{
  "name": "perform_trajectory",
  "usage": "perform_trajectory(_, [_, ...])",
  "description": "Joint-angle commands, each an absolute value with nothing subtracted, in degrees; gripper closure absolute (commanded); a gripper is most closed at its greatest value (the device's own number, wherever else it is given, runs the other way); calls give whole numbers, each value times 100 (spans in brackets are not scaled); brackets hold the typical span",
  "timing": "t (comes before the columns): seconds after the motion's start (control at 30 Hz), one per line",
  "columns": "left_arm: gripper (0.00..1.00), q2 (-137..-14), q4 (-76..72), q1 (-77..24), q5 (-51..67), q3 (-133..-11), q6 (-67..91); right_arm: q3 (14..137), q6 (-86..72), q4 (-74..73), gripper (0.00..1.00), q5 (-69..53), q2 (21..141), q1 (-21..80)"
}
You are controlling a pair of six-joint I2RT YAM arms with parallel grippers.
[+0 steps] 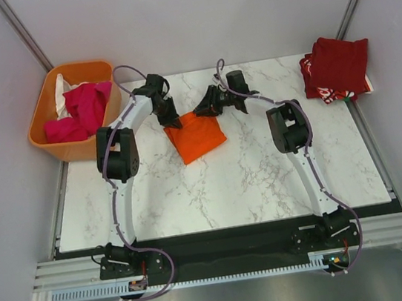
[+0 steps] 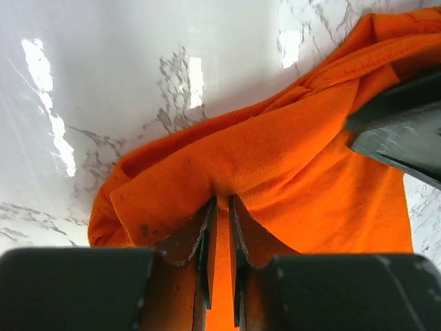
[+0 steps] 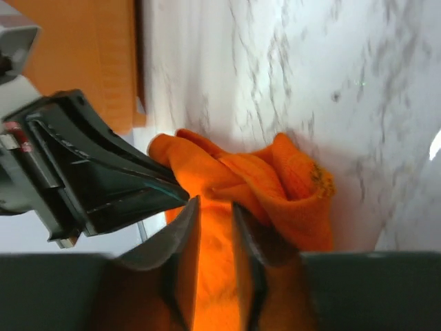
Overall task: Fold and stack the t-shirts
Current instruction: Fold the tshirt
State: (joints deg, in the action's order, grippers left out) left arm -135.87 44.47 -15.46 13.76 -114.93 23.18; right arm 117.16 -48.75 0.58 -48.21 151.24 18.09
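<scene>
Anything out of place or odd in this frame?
Nothing spilled or damaged. The red shirt stack at the right corner is uneven and seems to overhang the table edge. The orange shirt lies skewed, pinched by the left end effector.

White marble-look table (image 1: pixel 265 179) with grey veining, pretty glossy, lights glaring off it. A rigid orange plastic basket (image 1: pixel 73 149) sits at its far-left corner. Plain grey walls all around, and a metal rail (image 1: pixel 230 251) runs along the near edge.
</scene>
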Motion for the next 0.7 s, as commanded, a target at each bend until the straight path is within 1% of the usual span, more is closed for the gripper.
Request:
perform_trajectory(0.0, [81, -13755, 4298, -1345, 1204, -11725, 2232, 12015, -5824, 1716, 56, -5194, 15608, 1644])
perform_trajectory(0.03, [82, -13781, 4298, -1310, 1195, -11646, 2250, 12006, -6106, 2088, 40, -5247, 15696, 1574])
perform_trajectory(0.07, [82, -13807, 4280, -1257, 1178, -11602, 2250, 12084, -6596, 2657, 30, -5282, 15880, 1495])
perform_trajectory(0.1, [82, -13808, 4263, -1239, 1186, -11567, 2267, 12163, -6722, 2767, 30, -5274, 15969, 1494])
perform_trajectory(0.13, [82, -13834, 4245, -1222, 1195, -11523, 2259, 12277, -6776, 2795, 22, -5256, 16039, 1433])
perform_trajectory(0.2, [82, -13895, 4210, -1195, 1230, -11514, 2267, 12524, -6733, 2725, 20, -5160, 16119, 1380])
perform_trajectory(0.27, [82, -13939, 4201, -1178, 1309, -11531, 2276, 12507, -6575, 2620, 19, -5133, 16006, 1310])
perform_trajectory(0.33, [80, -13870, 4201, -1178, 1249, -11514, 2303, 12157, -6137, 2602, 14, -5028, 15436, 1257])
perform_trajectory(0.37, [77, -13817, 4201, -1178, 1205, -11496, 2329, 11703, -5891, 2532, 13, -4940, 15164, 1239])
perform_trajectory(0.4, [74, -13764, 4201, -1186, 1169, -11487, 2329, 11516, -5549, 2148, 12, -4687, 14596, 1213])
perform_trajectory(0.43, [72, -13677, 4210, -1178, 1143, -11496, 2329, 11366, -5015, 1936, 8, -4589, 14338, 1213])
perform_trajectory(0.47, [66, -13510, 4201, -1186, 1073, -11505, 2320, 11138, -4775, 1751, 6, -4475, 14117, 1204])
perform_trajectory(0.5, [44, -13404, 4210, -1178, 1055, -11505, 2320, 11066, -4633, 1436, 4, -4378, 13767, 1204])
perform_trajectory(0.53, [27, -13299, 4210, -1178, 1037, -11514, 2320, 11005, -4501, 1320, 3, -4386, 13642, 1195])
perform_trajectory(0.57, [4, -13063, 4210, -1186, 1037, -11514, 2312, 10891, -4448, 1144, 3, -4386, 13545, 1204])
perform_trajectory(0.6, [0, -12947, 4219, -1187, 1072, -11514, 2303, 10829, -4386, 1021, 3, -4368, 13396, 1178])
perform_trajectory(0.67, [0, -12675, 4280, -1186, 1204, -11470, 2277, 10584, -4105, 748, 3, -4158, 13263, 1186])
